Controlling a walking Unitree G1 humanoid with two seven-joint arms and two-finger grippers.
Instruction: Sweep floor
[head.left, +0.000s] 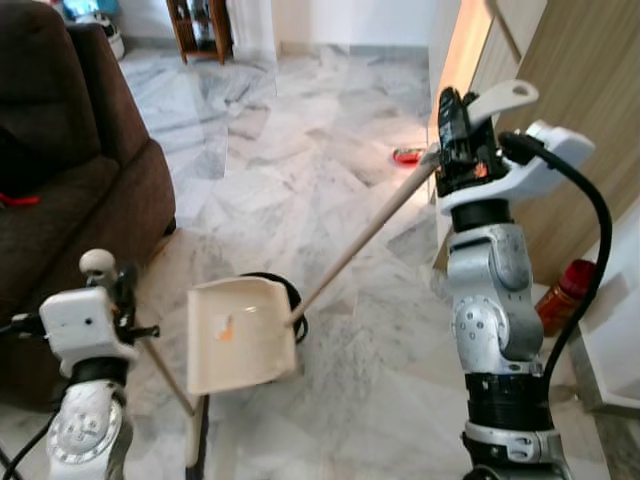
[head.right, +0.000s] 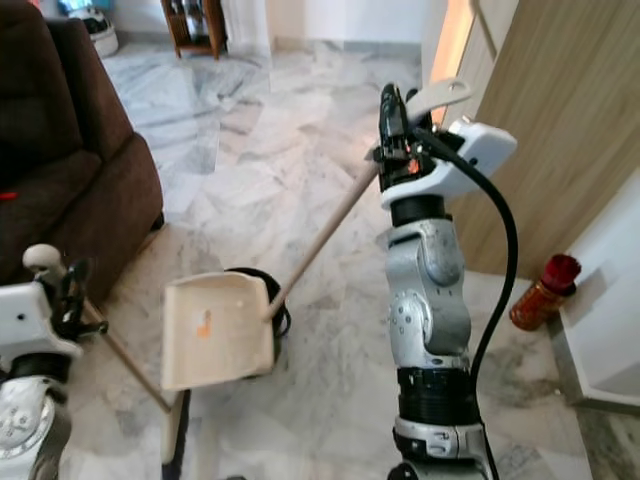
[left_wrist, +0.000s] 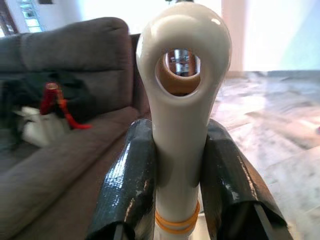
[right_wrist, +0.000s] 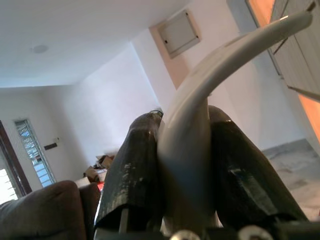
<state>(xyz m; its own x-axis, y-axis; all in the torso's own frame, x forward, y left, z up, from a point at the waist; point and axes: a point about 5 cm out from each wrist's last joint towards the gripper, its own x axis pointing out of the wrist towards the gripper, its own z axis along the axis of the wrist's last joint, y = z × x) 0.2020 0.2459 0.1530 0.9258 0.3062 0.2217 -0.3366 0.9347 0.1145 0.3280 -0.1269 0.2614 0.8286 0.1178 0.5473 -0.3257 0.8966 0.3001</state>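
Daylit, bright overall; orange glare at upper right of the head views. Marble floor (head.left: 300, 180) reflects light. Left wrist background blown out and soft.

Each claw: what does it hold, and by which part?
Left claw grips the broom by its handle's top end; right claw grips the dustpan by its long handle's top end.

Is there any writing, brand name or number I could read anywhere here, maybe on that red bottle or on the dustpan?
None can be read.
Red bottle by the wooden panel: any label is too small and blurred to read.
Cream dustpan: no writing, just a small orange scrap lying in it.
Right gripper and left gripper: no markings visible.
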